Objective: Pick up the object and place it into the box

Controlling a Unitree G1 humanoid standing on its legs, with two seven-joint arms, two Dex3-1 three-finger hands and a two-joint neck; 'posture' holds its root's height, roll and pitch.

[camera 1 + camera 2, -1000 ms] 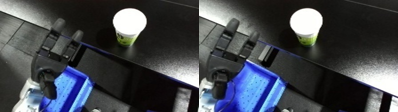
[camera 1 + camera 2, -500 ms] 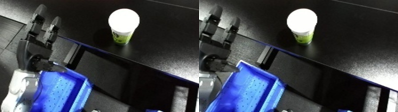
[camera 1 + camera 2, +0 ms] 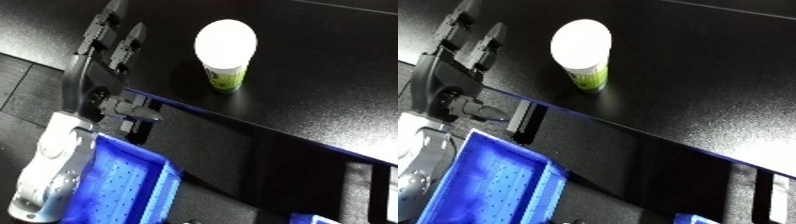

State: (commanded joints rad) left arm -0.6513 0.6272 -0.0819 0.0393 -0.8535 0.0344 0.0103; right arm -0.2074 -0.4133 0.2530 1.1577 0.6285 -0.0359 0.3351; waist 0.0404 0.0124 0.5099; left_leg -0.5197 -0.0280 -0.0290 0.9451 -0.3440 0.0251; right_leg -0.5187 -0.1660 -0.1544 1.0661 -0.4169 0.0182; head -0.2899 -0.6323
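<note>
A small cup [image 3: 226,52] with a white lid and a green and white label stands upright on the black table [image 3: 329,100]. My left hand [image 3: 99,75] is raised over the table's near edge to the left of the cup, a short gap apart from it. Its fingers [image 3: 114,20] point straight away from me, the thumb [image 3: 133,111] sticks out to the right, and it holds nothing. The blue bin [image 3: 120,185] lies below the table's edge at the lower left, partly covered by my silver forearm [image 3: 53,170]. My right hand shows in neither view.
The table's near edge [image 3: 647,137] runs diagonally from the upper left to the lower right. A corner of another blue thing [image 3: 311,219] shows at the bottom edge. Dark floor lies at the left.
My left hand has risen from over the bin and reached forward over the table's edge, with its fingers stretched out beside the cup. The cup has stayed in place; the camera has shifted.
</note>
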